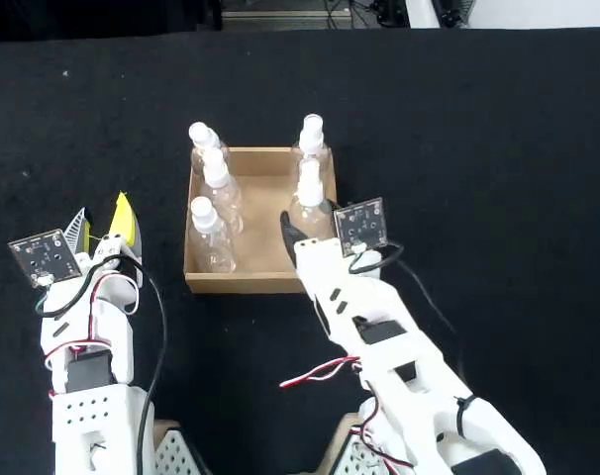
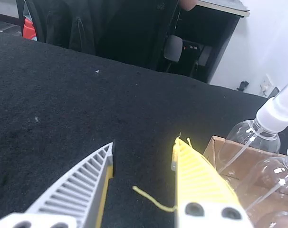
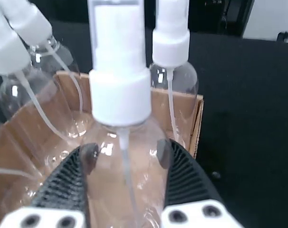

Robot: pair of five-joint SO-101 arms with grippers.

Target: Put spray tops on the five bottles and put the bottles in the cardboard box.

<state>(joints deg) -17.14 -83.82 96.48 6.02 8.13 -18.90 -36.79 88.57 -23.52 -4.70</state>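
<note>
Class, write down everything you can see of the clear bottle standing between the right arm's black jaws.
The clear plastic bottle is round-bodied and looks empty. It is capped with a white spray top, whose thin dip tube runs down inside. It stands upright in the brown cardboard box, at the side nearest the right arm. The right gripper holds it, black jaws pressing both sides of its body.

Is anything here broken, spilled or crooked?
Only one small thing: a loose yellow strand trails from the left gripper's yellow finger. The bottles stand capped in the cardboard box; nothing spilled.
</note>
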